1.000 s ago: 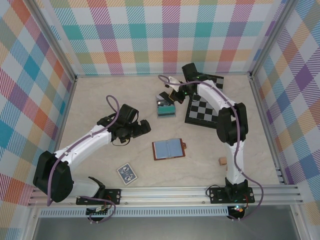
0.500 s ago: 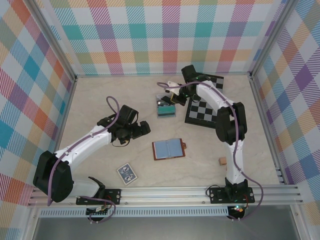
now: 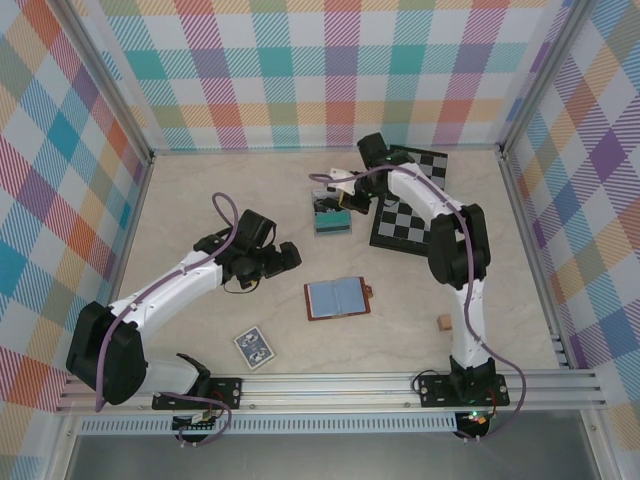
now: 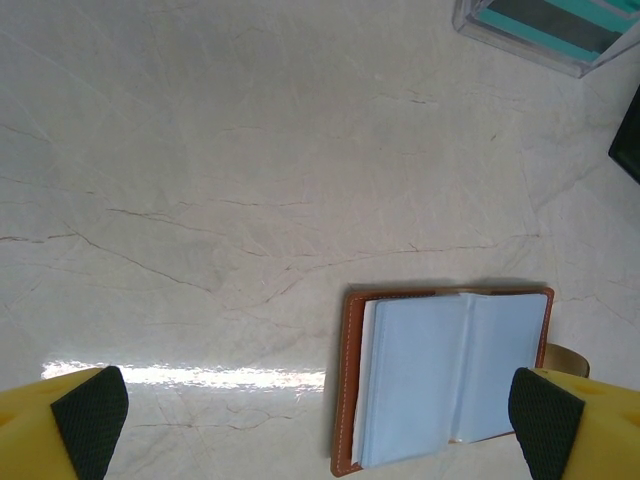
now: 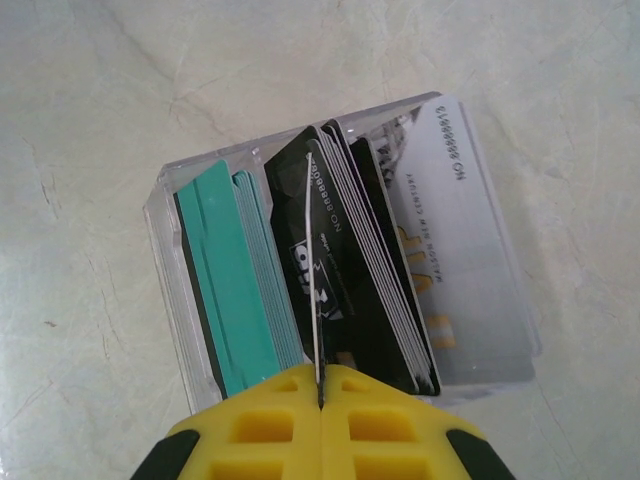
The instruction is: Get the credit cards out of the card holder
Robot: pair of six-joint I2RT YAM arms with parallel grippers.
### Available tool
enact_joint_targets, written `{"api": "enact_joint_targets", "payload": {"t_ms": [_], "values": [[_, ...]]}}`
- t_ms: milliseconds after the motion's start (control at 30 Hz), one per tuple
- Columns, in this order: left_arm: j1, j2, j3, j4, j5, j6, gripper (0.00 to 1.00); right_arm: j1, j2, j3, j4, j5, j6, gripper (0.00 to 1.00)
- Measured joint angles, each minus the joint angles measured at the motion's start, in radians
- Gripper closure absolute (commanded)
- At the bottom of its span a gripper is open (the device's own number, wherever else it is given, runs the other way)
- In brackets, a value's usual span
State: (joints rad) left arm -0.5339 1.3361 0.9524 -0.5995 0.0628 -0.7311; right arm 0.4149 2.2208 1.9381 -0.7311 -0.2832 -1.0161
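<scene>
The pale table (image 3: 200, 200) bears 5 things — card holder (image 3: 337, 298), clear box (image 3: 332, 222), chessboard (image 3: 402, 225), deck (image 3: 254, 347), block (image 3: 445, 322).

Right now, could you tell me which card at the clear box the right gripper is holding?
The edge-on card between the teal stack and the black cards: the right gripper is shut on its near edge, while the others stand free.
</scene>
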Motion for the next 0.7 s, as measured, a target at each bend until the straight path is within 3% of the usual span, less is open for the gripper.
{"api": "enact_joint_targets", "payload": {"t_ms": [700], "values": [[0.001,0.000,-0.014,0.001,0.000,0.000,0.00,0.013,0.017,0.002,0.005,0.067,0.037,0.83]]}}
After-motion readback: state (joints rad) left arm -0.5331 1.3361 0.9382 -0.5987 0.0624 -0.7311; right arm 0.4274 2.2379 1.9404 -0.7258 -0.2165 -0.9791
